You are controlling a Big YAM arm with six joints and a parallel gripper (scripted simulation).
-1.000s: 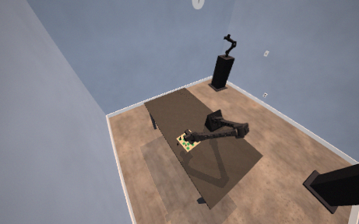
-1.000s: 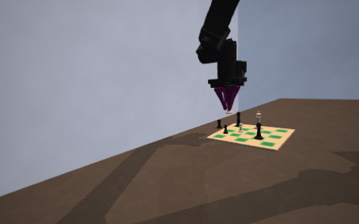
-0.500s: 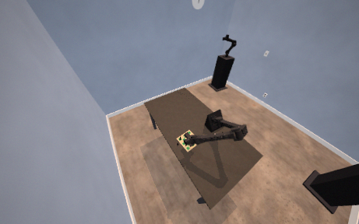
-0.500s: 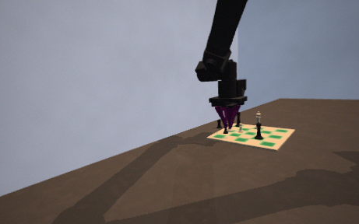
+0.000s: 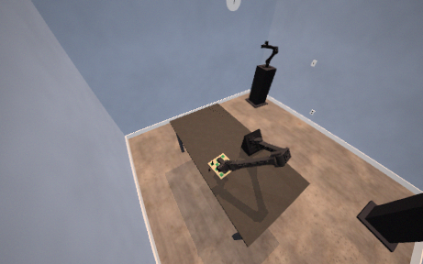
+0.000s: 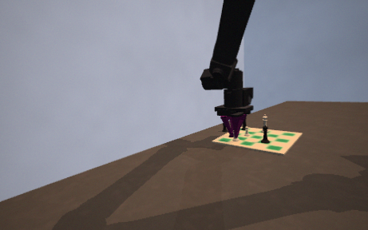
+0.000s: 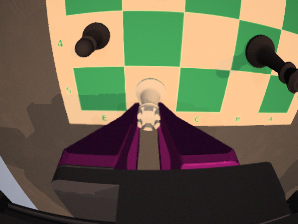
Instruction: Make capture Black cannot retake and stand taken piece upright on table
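Note:
The green and cream chessboard lies on the brown table; it also shows in the top view. My gripper is shut on a white piece and holds it upright, low over a cream square in the edge row marked 5, between two green squares. From the side the gripper reaches down to the board's left end. A black pawn stands on a cream square in row 4. A tall black piece stands to the right.
A black piece stands on the table just behind the board's left end, partly hidden by my fingers. A tall white piece and a tall black piece stand right of the gripper. The arm's base sits on the table.

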